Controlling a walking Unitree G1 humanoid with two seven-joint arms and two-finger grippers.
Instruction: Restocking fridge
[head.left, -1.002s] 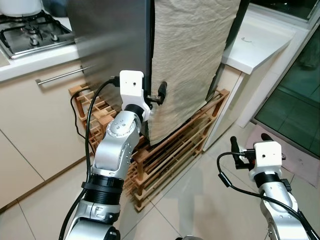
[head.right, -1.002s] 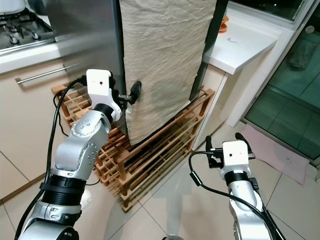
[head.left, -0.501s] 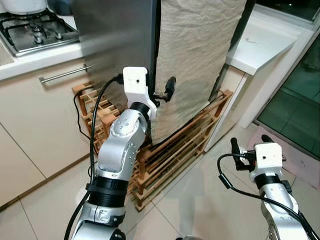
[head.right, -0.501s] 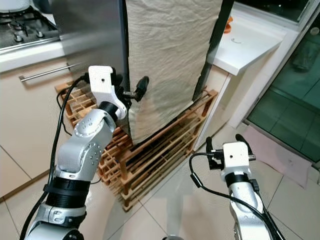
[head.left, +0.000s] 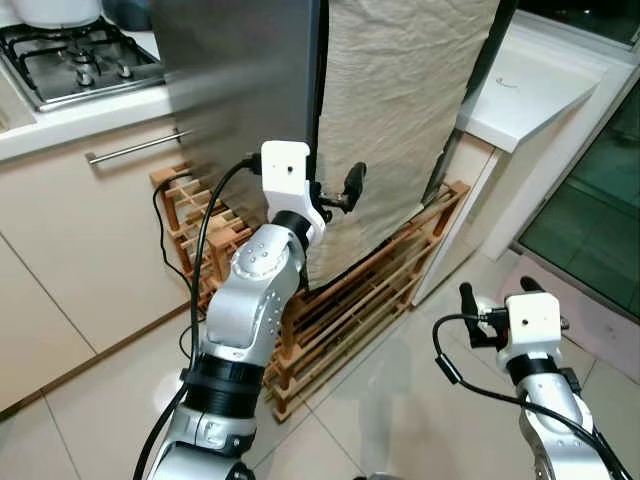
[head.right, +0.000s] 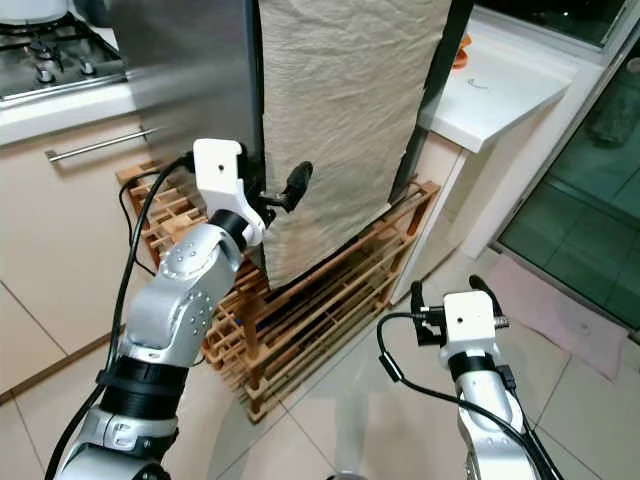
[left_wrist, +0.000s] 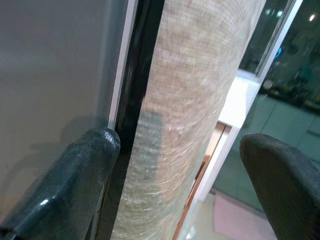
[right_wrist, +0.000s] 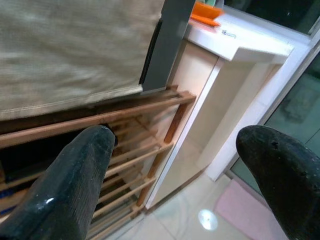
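Observation:
A tall stainless-steel fridge (head.left: 240, 80) stands ahead, its door draped with a beige cloth (head.left: 400, 110). My left gripper (head.left: 338, 193) is raised at the door's near edge and is open. One finger (left_wrist: 75, 180) lies by the dark seam (left_wrist: 137, 100) between steel side and door, the other (left_wrist: 280, 185) out in front of the cloth (left_wrist: 200, 100). Nothing is held between them. My right gripper (head.left: 495, 295) hangs low over the tiled floor, open and empty, facing the wooden rack (right_wrist: 125, 120).
A slatted wooden rack (head.left: 370, 290) sits under the fridge, with a black cable (head.left: 165, 225) beside it. A gas hob (head.left: 70, 55) and cream cabinets with a bar handle (head.left: 135, 148) are to the left. A white counter (head.left: 530, 80), glass door (head.left: 590, 200) and pink mat (head.left: 600, 320) are to the right.
The whole view has slid slightly, so the camera moved. My left gripper stays at the fridge door's edge, still open. The right gripper stays low.

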